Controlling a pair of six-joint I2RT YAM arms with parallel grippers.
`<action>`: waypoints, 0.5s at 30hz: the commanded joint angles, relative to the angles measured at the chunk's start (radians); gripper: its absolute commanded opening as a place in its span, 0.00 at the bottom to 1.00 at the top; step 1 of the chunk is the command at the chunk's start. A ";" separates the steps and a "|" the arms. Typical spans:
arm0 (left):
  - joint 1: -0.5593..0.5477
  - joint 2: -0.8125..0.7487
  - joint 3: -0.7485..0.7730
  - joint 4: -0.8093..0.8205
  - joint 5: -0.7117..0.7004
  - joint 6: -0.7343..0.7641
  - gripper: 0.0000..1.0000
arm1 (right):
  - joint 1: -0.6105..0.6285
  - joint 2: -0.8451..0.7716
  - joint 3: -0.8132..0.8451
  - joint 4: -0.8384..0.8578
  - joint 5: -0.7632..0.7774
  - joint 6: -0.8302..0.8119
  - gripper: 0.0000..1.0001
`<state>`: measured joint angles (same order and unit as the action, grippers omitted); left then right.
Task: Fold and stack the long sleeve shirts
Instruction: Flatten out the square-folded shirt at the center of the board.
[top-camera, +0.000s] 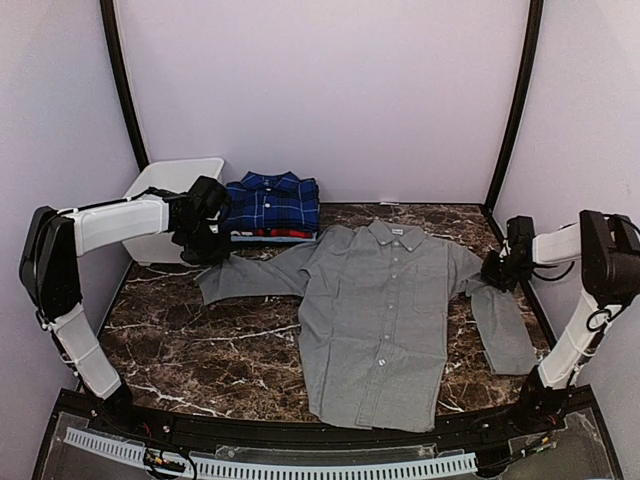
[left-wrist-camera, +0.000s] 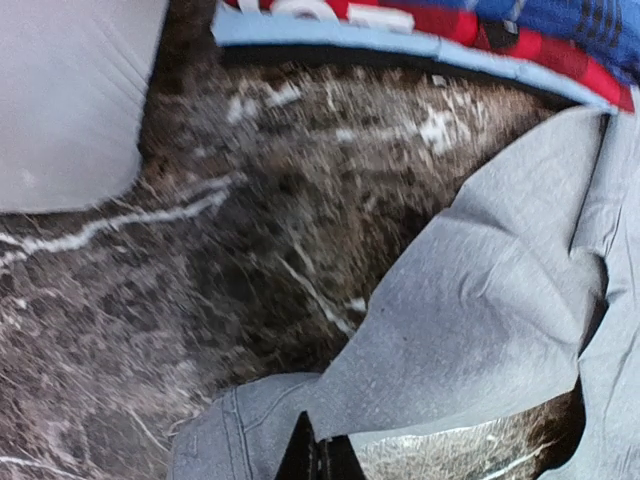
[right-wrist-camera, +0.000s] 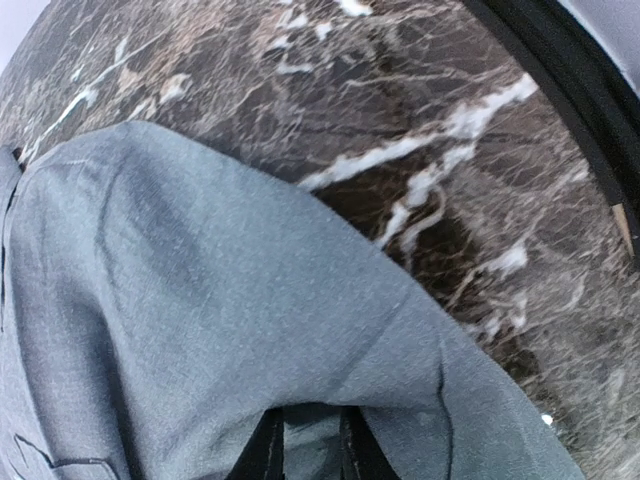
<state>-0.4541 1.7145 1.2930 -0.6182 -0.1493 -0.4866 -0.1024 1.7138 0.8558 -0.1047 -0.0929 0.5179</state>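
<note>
While both arms reach out from the near edge of the dark marble table, a light grey button-up shirt lies flat and face up in the middle. Its hem is nearest the arm bases and its collar points toward the far wall.

On the robot's right, the right-side sleeve bends back toward the near edge. The right gripper sits at the upper part of that sleeve, close to the shoulder. In the right wrist view its two dark fingers are slightly apart at the grey cloth, close to the table.

On the robot's left, the left-side sleeve stretches out sideways to the left gripper. The left wrist view shows that gripper's fingers pressed close together on the sleeve near its cuff, with the cloth lifted above the marble.

A small white collar tag is too small to read.

Farther back, just beyond the left gripper, a folded dark blue plaid shirt tops a stack. Under it shows the red-and-white-edged shirt. White marks on the red cloth are cut off in the left wrist view and cannot be read.

A white plastic basket stands just left of the stack. The left arm hides much of its inside, so its contents cannot be told.
</note>
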 joint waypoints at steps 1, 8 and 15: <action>0.047 0.025 0.148 -0.052 -0.050 0.079 0.00 | -0.043 0.034 0.073 -0.085 0.068 -0.043 0.18; 0.063 0.045 0.369 -0.068 0.011 0.128 0.00 | -0.079 0.041 0.149 -0.134 0.084 -0.069 0.19; 0.018 0.020 0.508 -0.071 0.334 0.263 0.00 | -0.026 -0.045 0.135 -0.128 0.028 -0.077 0.28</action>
<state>-0.4019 1.7782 1.7340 -0.6624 0.0059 -0.3237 -0.1753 1.7382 0.9840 -0.2264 -0.0471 0.4564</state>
